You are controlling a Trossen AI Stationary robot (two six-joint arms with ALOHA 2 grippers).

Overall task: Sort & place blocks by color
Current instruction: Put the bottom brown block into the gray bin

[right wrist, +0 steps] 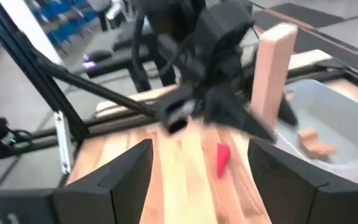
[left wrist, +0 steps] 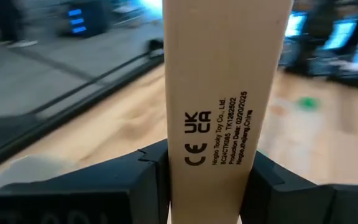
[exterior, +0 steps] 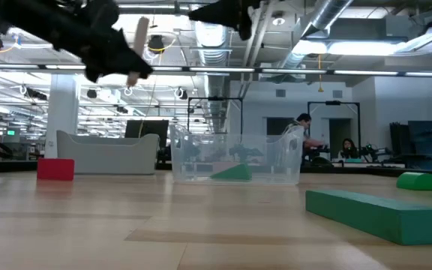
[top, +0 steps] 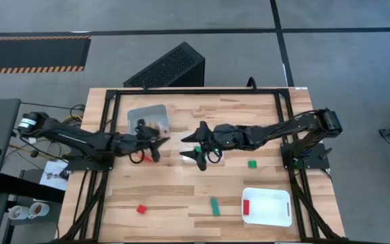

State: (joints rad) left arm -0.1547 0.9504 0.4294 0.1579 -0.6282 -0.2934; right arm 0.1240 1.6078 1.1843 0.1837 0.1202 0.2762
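- Left end effector (top: 156, 144) pinches a pale wooden bar (left wrist: 219, 93) upright, beside the grey container (top: 147, 116).
- Right end effector (top: 196, 150) hangs mid-surface, fingers spread, empty.

The left pincer (left wrist: 207, 180) clamps an upright pale wooden bar (left wrist: 219, 81) bearing printed markings.

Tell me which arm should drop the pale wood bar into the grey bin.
Left. The left gripper is already shut on the pale wood bar, raised close beside the grey bin, which holds other pale blocks. The right gripper is open and empty at mid-table.
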